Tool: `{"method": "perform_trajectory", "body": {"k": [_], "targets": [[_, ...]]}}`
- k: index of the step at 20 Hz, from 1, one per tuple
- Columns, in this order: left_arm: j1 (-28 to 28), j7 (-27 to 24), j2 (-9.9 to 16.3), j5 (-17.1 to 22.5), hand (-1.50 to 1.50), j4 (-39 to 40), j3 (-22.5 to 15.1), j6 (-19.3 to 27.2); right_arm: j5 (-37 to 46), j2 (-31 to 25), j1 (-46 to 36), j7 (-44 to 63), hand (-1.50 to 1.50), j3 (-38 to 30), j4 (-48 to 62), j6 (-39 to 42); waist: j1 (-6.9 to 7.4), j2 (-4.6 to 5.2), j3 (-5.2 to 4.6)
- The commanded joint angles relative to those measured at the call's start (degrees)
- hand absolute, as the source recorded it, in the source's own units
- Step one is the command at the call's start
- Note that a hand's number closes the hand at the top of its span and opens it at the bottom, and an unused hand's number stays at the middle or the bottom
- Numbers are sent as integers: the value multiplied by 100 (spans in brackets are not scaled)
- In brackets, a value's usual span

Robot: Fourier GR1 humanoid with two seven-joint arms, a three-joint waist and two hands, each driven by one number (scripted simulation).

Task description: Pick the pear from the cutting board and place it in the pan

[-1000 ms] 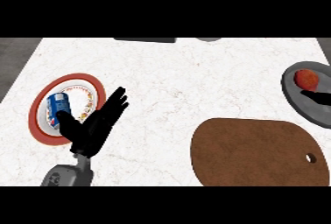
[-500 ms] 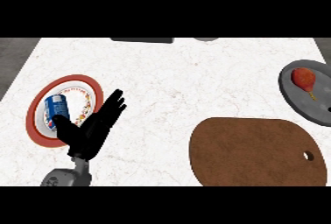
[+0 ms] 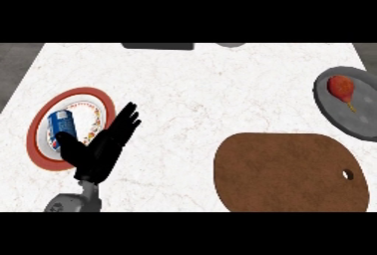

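pear (image 3: pixel 341 87) in pan (image 3: pixel 329 105), blue can (image 3: pixel 62 125), label unreadable

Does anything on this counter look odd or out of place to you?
Nothing is spilled or broken. One oddity: a blue can lies on its side on the red-rimmed plate at the left, by the black left hand, which is open. The red pear lies in the grey pan; the brown cutting board is bare.

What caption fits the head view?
Pear in the pan, board bare, left hand open by the plate.
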Motion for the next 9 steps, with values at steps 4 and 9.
{"method": "perform_trajectory", "body": {"k": [4, 9], "targets": [[-75, 67, -25, 21, 0, 58, 16, 1, 17, -190, 415, -587, -150, 64, -144, 906, -64, -14, 3], [-66, 87, -38, -31, 0, -41, 17, 77, -21, -247, 413, -533, -150, 79, -269, 1023, -17, -40, 0]]}}
